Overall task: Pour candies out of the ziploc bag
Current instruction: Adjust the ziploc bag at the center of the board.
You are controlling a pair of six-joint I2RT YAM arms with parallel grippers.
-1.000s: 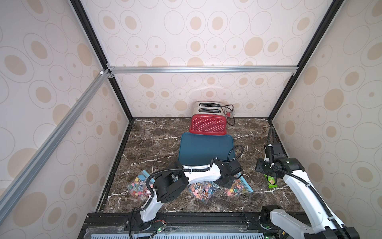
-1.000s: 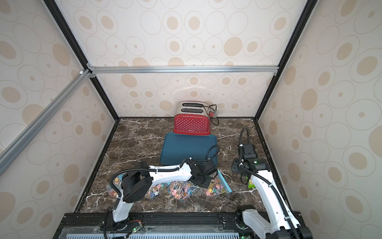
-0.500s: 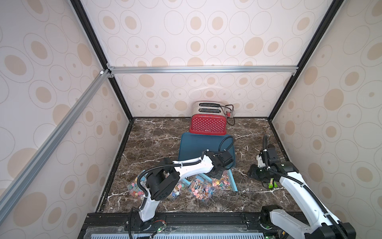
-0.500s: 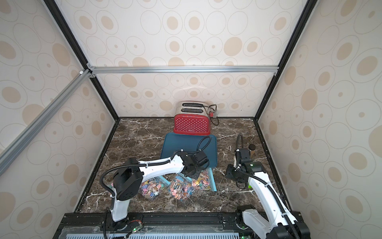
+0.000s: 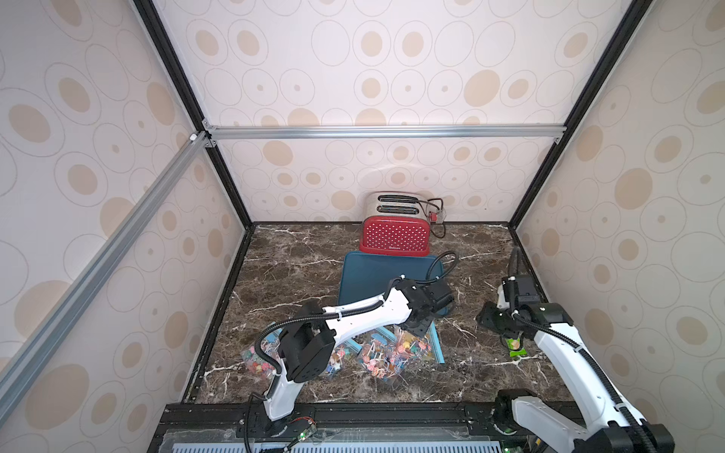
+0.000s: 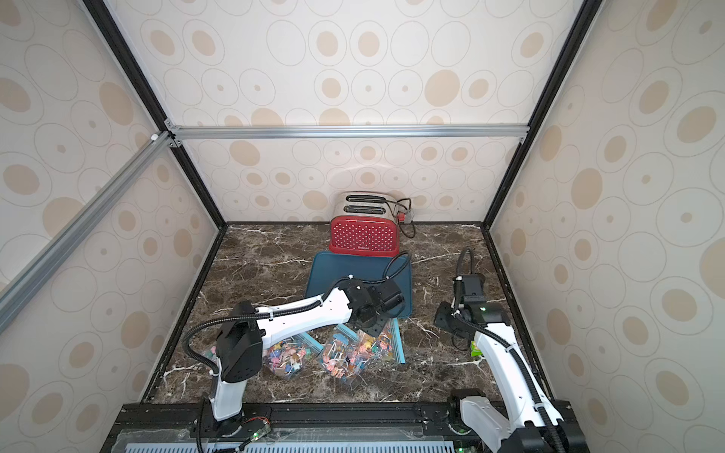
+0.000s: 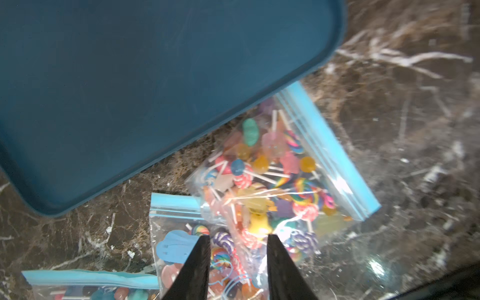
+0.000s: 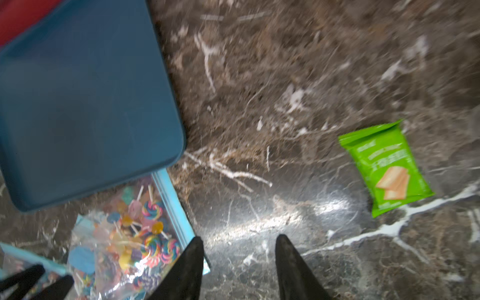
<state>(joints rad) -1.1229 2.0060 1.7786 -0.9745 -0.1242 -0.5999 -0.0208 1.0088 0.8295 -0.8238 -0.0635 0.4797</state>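
Left wrist view: left claw [image 7: 237, 237] released, hovering above ziploc bag [image 7: 335, 166]; candies [image 7: 259, 165] inside, bag flat on desk [image 7: 402, 117] beside tray [image 7: 130, 91]. Right claw [image 8: 239, 237] released, empty. Risk: pinching overlapping neighbour bag [image 7: 171, 223] too, spilling onto desk.

4 candy bags [image 7: 285, 168] [image 7: 168, 226] [image 7: 91, 288]; tray [image 5: 372, 274], toaster [image 5: 395, 237], snack pkt [image 8: 387, 166]: 1 ea.

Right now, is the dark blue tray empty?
Empty: the dark blue plastic tray's visible surface is bare; the colourful lollipops sit inside clear blue-zippered plastic bags beside it.
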